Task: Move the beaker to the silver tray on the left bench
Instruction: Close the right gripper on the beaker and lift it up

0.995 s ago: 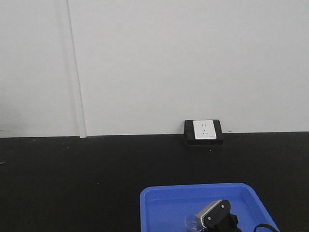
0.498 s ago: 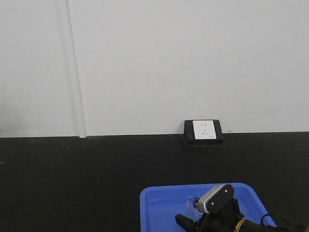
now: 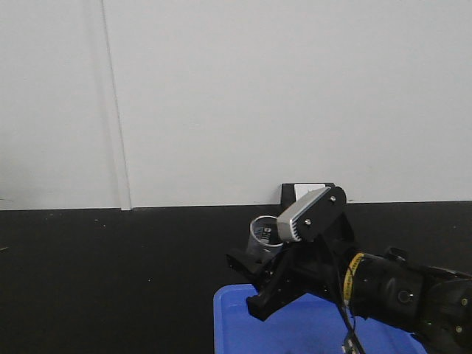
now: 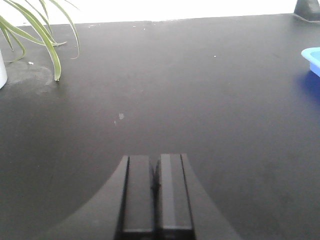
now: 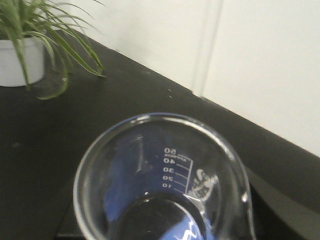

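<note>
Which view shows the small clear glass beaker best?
The right wrist view: the small clear glass beaker fills the frame, its rim, pour lip and graduation marks clear. The front view shows it small, partly hidden, above the blue plastic tray. The left wrist view lacks it.

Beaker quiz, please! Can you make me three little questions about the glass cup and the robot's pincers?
1. True or false: the beaker is standing inside the blue tray.
2. Pick one. The left pincer is: A) wide open, B) shut with nothing in it, C) shut on a plant leaf.
3. Fill the gap: the highest number printed on the beaker's marks is ___.

Key:
1. False. The right pincer holds it in the air above the tray.
2. B
3. 50
</note>
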